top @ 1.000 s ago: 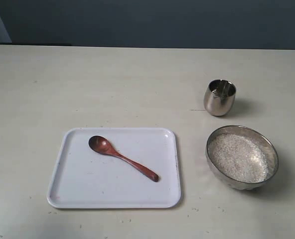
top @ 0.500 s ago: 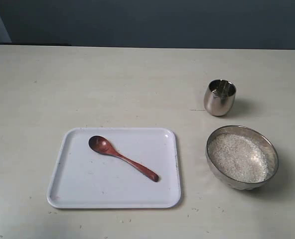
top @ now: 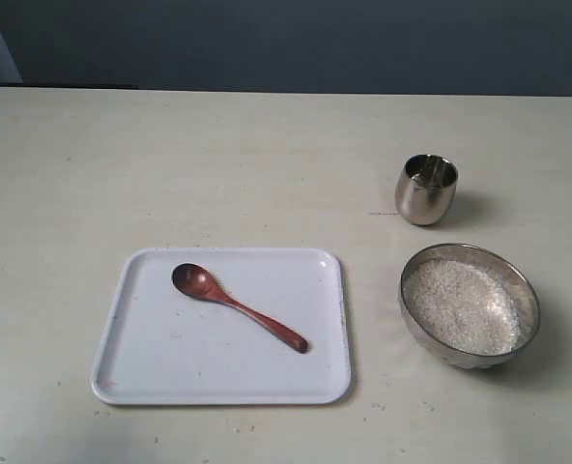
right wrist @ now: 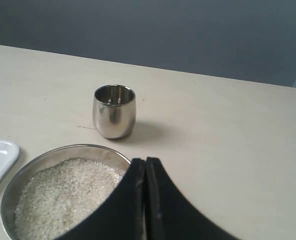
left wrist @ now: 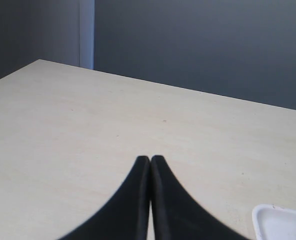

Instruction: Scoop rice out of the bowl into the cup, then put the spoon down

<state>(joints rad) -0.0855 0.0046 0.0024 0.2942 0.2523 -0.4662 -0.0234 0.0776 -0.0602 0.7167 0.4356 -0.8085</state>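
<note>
- The left gripper (left wrist: 150, 159) hangs over the bare bench (top: 218, 164), aimed across the top toward the far edge. Its two dark fingers are pressed together with nothing between them. A white corner of the tray (top: 141, 377) shows just beside it in the left wrist view.
- The tray lies flat toward the near edge, left of the middle.
- The spoon (top: 236, 307) rests on the tray. It lies slantwise, its oval bowl face up toward the far left corner and its handle toward the near right.
- The cup (top: 426, 190) stands upright on the right half of the bench, nearer the far edge than the bowl (top: 417, 333) and apart from it.
- The bowl sits just right of the tray, not touching it, toward the near edge. The rice (top: 460, 307) fills it in a shallow heap.
- The right gripper (right wrist: 145, 161) hovers well above the bench, to the right of the bowl, pointing toward the cup. Its fingers are closed on each other and hold nothing.
- Against the earlier exterior pictures, the spoon, tray, cup and bowl all lie exactly where they did.
</note>
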